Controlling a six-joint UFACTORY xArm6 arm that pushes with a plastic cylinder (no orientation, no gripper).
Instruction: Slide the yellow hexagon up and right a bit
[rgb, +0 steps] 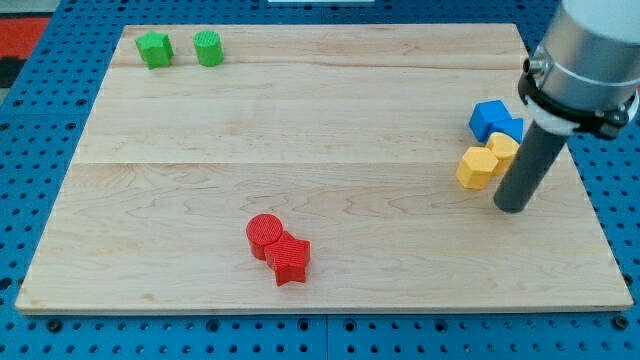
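Observation:
The yellow hexagon (477, 167) lies at the view's right side of the wooden board, touching a second yellow block (503, 148) just up and right of it. A blue block (490, 118) and another blue piece (512, 128) sit right above them. My tip (510, 207) rests on the board just down and right of the yellow hexagon, a small gap apart. The dark rod rises up and right from it to the arm's grey body (590, 55).
A red cylinder (265, 233) and a red star (289, 257) touch each other at the bottom middle. A green star (154, 48) and a green cylinder (208, 47) sit at the top left. The board's right edge (590, 200) is near the tip.

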